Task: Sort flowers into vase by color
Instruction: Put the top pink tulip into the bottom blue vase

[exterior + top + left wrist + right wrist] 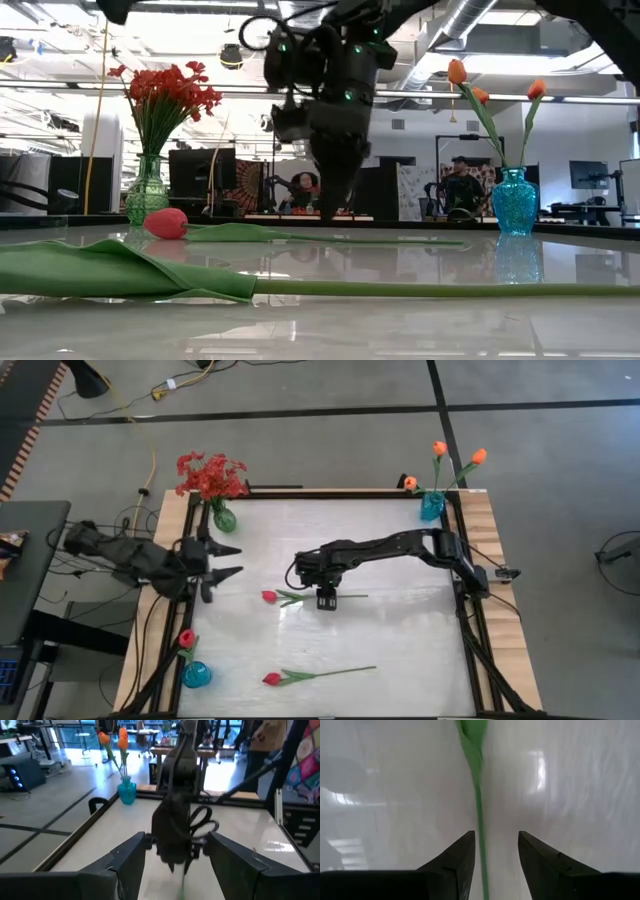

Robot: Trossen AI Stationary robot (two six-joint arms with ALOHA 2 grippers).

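Your tulip (270, 597) lies mid-table, stem (479, 815) running between the right gripper (326, 600)'s fingers — jaws apart, gripping nothing. A second tulip (272, 679) lies nearer the front edge. Left gripper (228, 560) is moving, open, at the left. Red sprays sit in the green vase (224, 518), orange tulips in the blue vase (432, 507).

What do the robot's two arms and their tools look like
Both arms are dark, near-black jointed links. The left tool ends in two pointed, wedge-shaped black fingers. The right tool has matching tapered dark fingers. In the low view its wrist housing shows small green indicator lights and a looped black cable on top. Loose dark cables trail behind the left arm.
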